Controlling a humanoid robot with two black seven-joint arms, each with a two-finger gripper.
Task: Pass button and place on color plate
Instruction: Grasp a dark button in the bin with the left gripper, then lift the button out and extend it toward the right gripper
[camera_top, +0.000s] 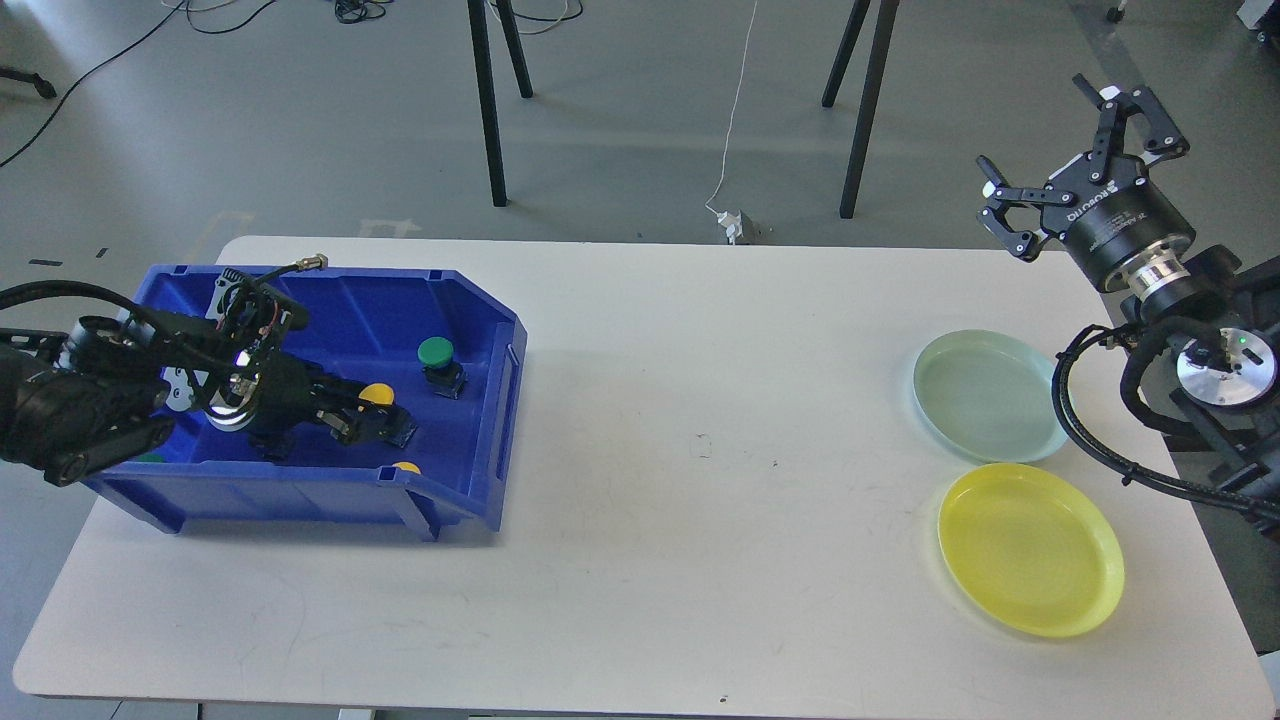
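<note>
In the blue bin (330, 300), a yellow-capped button (377, 394) on a dark base.

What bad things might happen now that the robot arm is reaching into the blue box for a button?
1. The left gripper sits at the yellow button, but its hold is unclear, so the button might slip out when lifted.
2. The blue bin has tall walls, and the arm could bump one and shove the bin.
3. The right gripper waits open, far off past the yellow plate, so the handover could be fumbled.
</note>
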